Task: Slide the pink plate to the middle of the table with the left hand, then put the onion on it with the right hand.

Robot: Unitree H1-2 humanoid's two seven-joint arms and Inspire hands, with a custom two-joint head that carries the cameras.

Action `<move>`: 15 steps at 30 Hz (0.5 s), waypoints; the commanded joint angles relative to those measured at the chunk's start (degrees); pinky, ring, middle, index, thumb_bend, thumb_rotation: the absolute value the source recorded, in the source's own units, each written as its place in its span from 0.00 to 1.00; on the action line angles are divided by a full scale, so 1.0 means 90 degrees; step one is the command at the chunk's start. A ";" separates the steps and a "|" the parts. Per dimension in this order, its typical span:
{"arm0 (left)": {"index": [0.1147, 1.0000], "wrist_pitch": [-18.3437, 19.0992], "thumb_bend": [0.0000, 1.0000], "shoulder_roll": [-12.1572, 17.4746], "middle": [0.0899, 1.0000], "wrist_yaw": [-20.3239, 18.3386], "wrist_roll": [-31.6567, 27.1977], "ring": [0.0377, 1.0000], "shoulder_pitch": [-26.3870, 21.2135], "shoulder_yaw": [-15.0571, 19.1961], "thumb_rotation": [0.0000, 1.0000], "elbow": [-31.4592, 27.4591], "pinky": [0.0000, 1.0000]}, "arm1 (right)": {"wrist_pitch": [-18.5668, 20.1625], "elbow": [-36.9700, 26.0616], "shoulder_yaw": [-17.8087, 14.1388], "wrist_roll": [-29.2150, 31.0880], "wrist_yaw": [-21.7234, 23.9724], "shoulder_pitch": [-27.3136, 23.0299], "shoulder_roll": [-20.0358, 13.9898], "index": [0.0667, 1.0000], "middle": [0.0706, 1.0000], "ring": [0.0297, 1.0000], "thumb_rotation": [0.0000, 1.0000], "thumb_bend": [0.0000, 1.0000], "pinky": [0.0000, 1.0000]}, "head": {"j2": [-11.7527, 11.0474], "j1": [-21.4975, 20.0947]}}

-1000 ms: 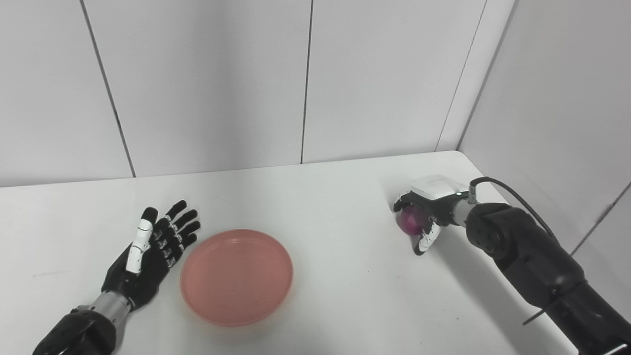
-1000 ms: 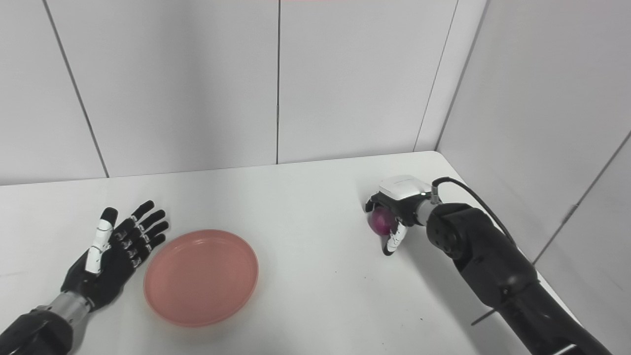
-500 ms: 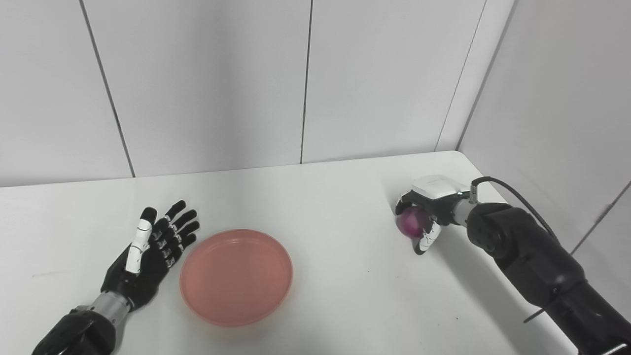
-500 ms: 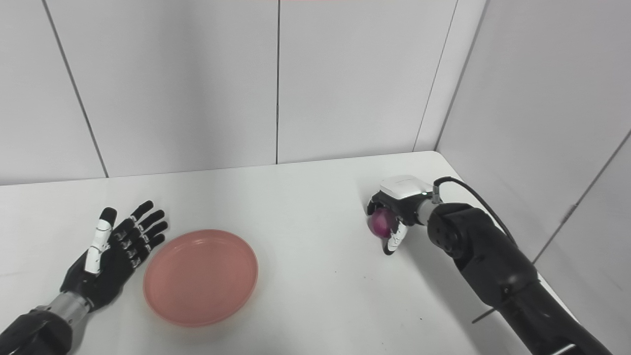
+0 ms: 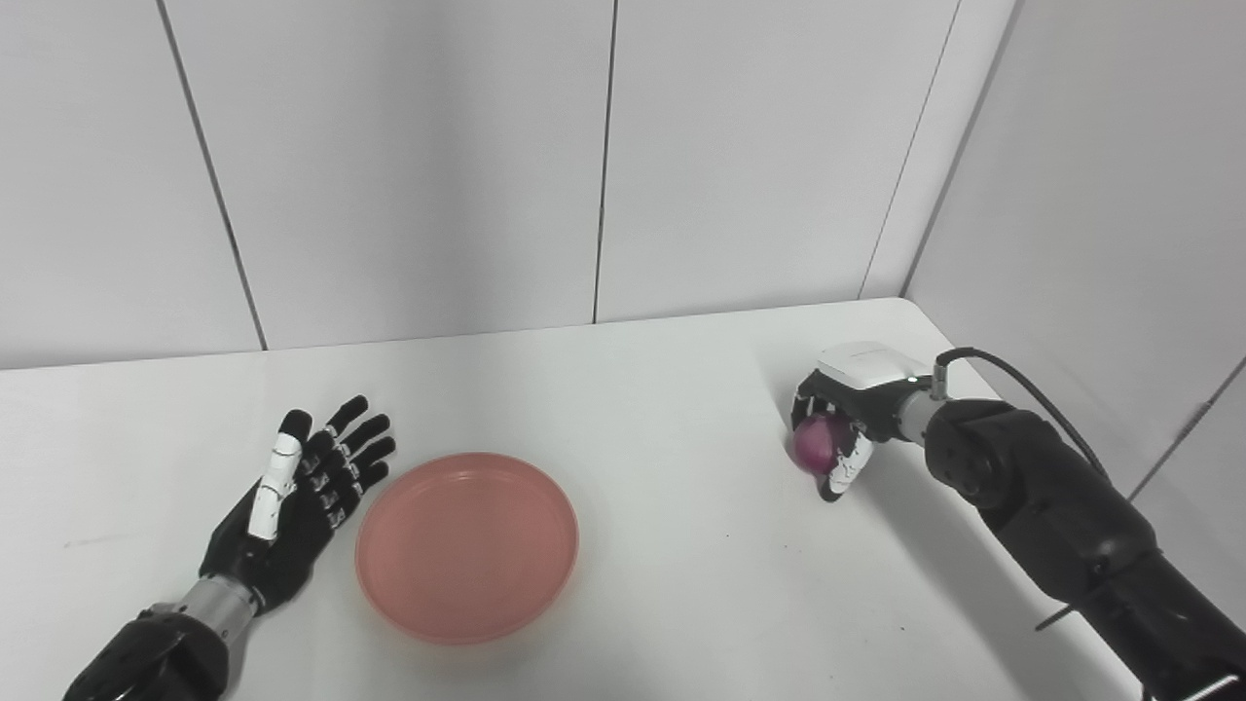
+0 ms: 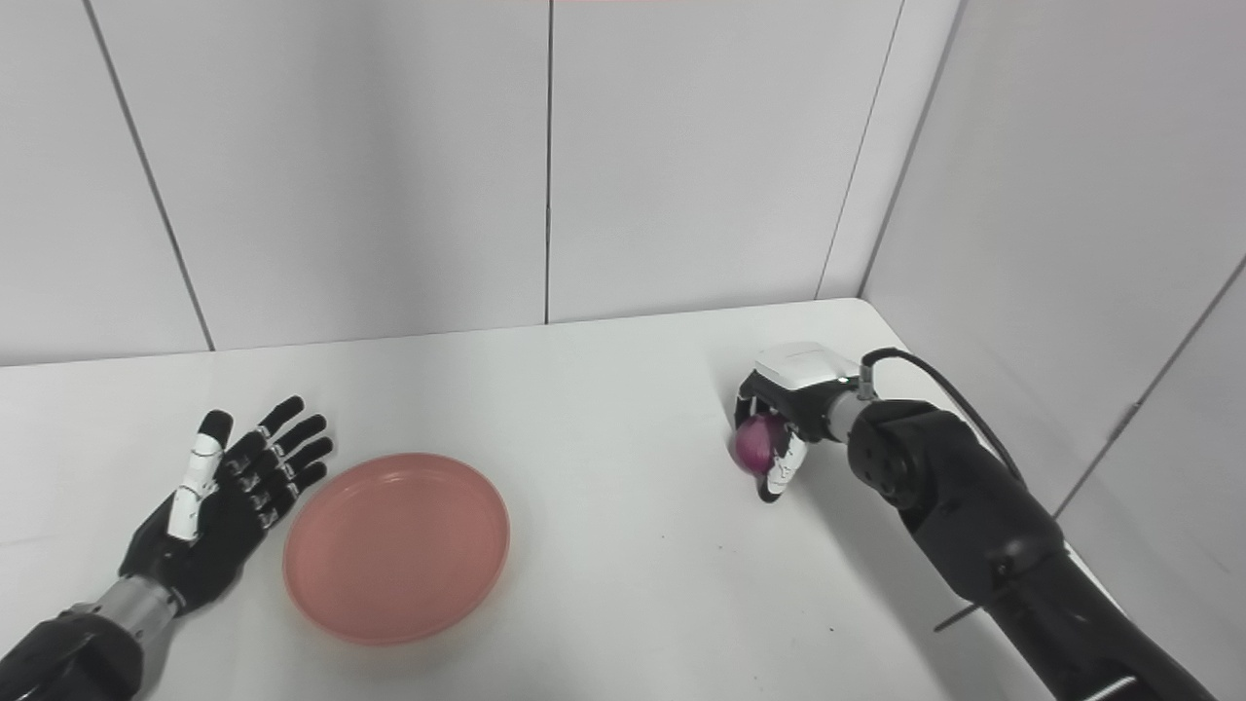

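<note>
A round pink plate [image 5: 466, 545] lies on the white table, left of centre and near the front. My left hand [image 5: 292, 497] rests palm up just left of the plate, fingers spread and holding nothing. At the right side of the table my right hand [image 5: 845, 419] is curled around a purple onion [image 5: 816, 443], with fingers over its top and the thumb below it. The onion sits at or just above the table surface; contact with the table is unclear.
Grey wall panels close off the back and the right side. The table's right edge [image 5: 983, 409] runs close behind my right forearm. A cable [image 5: 1032, 399] loops off the right wrist. White tabletop [image 5: 681, 506] separates plate and onion.
My right hand has drawn in tighter around the onion and shifted slightly right and up with it. The left hand and the plate have not moved.
</note>
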 commanded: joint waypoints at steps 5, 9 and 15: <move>0.94 0.0380 0.75 0.0106 0.93 0.0117 0.0233 0.94 0.0237 -0.0094 0.90 0.0298 0.96 | -0.0166 0.0083 0.0016 -0.0039 -0.0053 -0.0114 -0.0214 0.50 0.40 0.44 0.00 0.52 0.40 | 0.0005 0.0007; 0.94 0.0355 0.75 0.0121 0.93 0.0118 0.0258 0.93 0.0242 -0.0114 0.89 0.0275 0.95 | -0.0139 0.0061 -0.0015 0.0047 -0.0033 -0.0111 -0.0194 0.50 0.40 0.43 0.00 0.52 0.39 | 0.0005 0.0007; 0.94 0.0381 0.76 0.0113 0.93 0.0146 0.0264 0.94 0.0240 -0.0131 0.89 0.0269 0.95 | -0.0155 -0.0072 -0.0050 0.0134 -0.0013 -0.0118 -0.0222 0.50 0.40 0.43 0.00 0.52 0.39 | 0.0016 0.0016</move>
